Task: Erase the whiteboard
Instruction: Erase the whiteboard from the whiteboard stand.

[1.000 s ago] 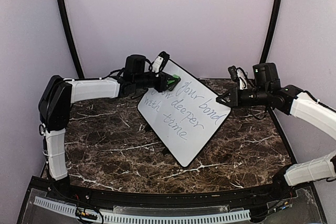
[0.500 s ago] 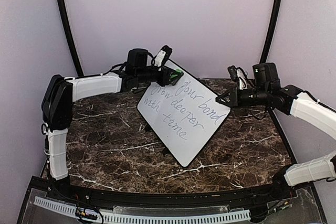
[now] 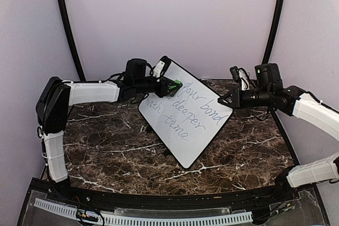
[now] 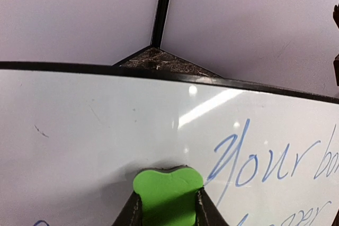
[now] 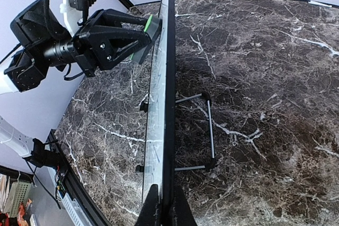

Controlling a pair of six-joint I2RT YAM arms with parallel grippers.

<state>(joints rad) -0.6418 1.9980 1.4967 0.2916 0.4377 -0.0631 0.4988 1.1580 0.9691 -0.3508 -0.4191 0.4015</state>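
The whiteboard (image 3: 190, 123) stands tilted on the marble table, black-framed, with blue handwriting "your bond", "deeper", "time". My left gripper (image 3: 174, 86) is shut on a green eraser block (image 4: 168, 194) that presses against the board's upper left face, just left of the word "your" (image 4: 265, 160). The area above and left of the eraser is wiped white. My right gripper (image 5: 165, 210) is shut on the board's right edge (image 5: 168, 99), seen edge-on, and holds the board steady. In the top view that gripper (image 3: 224, 100) pinches the board's right corner.
A grey wire stand (image 5: 209, 130) props the board from behind on the dark marble tabletop (image 3: 106, 141). Black corner poles (image 3: 66, 25) and pale walls enclose the back. The left arm (image 5: 79, 43) reaches across the board's front.
The left gripper with the eraser swept up toward the board's top corner and came back down slightly to the left, ending beside "your". Writing at the upper left is gone. The right arm stayed still.
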